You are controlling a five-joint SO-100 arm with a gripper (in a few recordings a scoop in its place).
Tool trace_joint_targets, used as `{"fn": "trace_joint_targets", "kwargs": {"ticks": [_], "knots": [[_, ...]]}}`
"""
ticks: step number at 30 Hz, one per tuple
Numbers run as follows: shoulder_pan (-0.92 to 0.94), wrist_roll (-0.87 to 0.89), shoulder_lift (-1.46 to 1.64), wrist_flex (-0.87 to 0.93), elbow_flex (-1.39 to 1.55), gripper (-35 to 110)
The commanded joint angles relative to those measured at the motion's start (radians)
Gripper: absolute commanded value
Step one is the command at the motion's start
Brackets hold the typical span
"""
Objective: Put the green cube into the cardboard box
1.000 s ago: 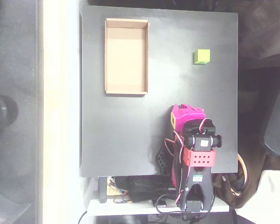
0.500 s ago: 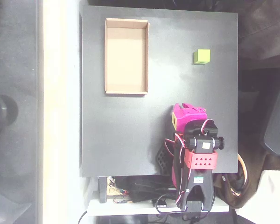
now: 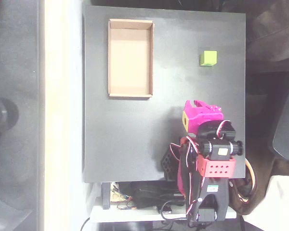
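Hovering claw [image 3: 201, 111], grip state unclear, well apart from green cube [image 3: 208, 57].

In the overhead view you have a square, matte black table [image 3: 130, 144], its top plain and a little dusty-looking near the middle. Two things lie directly on it. The cardboard box [image 3: 130, 58] sits toward the upper left, its long side running up and down the picture, open side up with a bare light-brown floor (its top wall is just short of the table's far edge). The green cube [image 3: 208, 57] rests on the upper right part of the top, well apart from the box and level with its middle, nearer the right edge than the centre. The robot's base meets the table at its lower edge, right of centre.
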Motion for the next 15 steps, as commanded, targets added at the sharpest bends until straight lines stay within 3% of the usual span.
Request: {"fn": "trace_joint_targets", "kwargs": {"ticks": [1, 15], "knots": [[-0.005, 0.009, -0.083, 0.002, -0.138, 6], [-0.002, 0.009, -0.555, 0.002, -0.752, 6]]}}
